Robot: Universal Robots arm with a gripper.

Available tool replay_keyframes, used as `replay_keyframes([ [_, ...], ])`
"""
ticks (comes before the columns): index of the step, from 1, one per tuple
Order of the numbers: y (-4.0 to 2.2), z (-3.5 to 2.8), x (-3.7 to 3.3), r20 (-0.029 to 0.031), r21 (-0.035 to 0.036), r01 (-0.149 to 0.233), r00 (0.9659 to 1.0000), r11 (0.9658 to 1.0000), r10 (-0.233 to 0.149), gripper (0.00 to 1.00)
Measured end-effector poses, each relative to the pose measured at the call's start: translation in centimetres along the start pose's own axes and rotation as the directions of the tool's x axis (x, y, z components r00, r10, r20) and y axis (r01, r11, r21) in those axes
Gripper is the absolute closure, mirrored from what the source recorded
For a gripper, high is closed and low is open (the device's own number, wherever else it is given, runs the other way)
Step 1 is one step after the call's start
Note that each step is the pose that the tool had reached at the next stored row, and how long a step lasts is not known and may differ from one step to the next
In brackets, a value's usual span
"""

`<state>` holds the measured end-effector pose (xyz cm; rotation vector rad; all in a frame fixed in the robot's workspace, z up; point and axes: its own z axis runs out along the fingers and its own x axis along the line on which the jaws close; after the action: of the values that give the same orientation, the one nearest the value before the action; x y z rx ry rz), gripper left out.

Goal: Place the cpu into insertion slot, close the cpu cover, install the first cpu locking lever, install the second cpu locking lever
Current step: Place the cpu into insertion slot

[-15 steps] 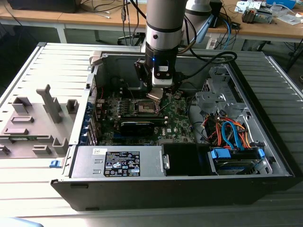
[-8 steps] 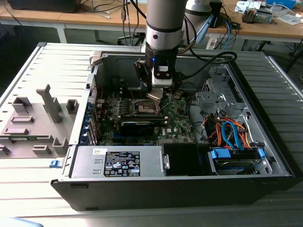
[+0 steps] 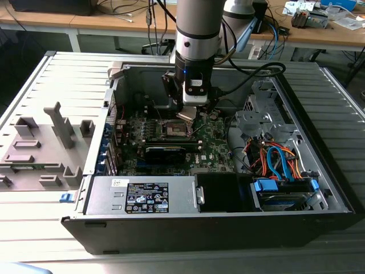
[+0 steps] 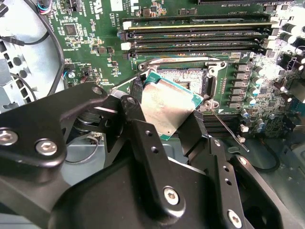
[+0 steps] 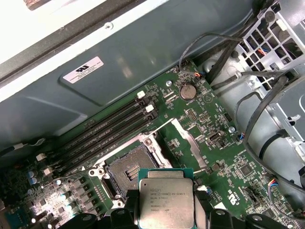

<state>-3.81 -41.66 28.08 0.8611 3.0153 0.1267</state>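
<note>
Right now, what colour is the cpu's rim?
The cpu rim is teal-green, top silvery; second wrist view shows it best.

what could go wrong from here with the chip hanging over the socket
The cpu, shut in the gripper, sits askew and off to one side of the insertion slot; lowered so, it might land skewed in it. The open cpu cover stands right beside the slot, so the gripper or the chip's corner may catch it.

In the case [image 3: 199,231] beneath me lie a power supply [image 3: 142,197] and blue cables [image 3: 279,158]; grey jigs [image 3: 43,148] stand on the surface [image 3: 34,225].
</note>
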Motion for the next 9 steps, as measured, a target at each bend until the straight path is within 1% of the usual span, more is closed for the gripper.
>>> replay_keyframes([
  [9,0.0,0.0,0.0,0.0008,-0.0001,-0.009,1.0,1.0,0.009,0.45],
])
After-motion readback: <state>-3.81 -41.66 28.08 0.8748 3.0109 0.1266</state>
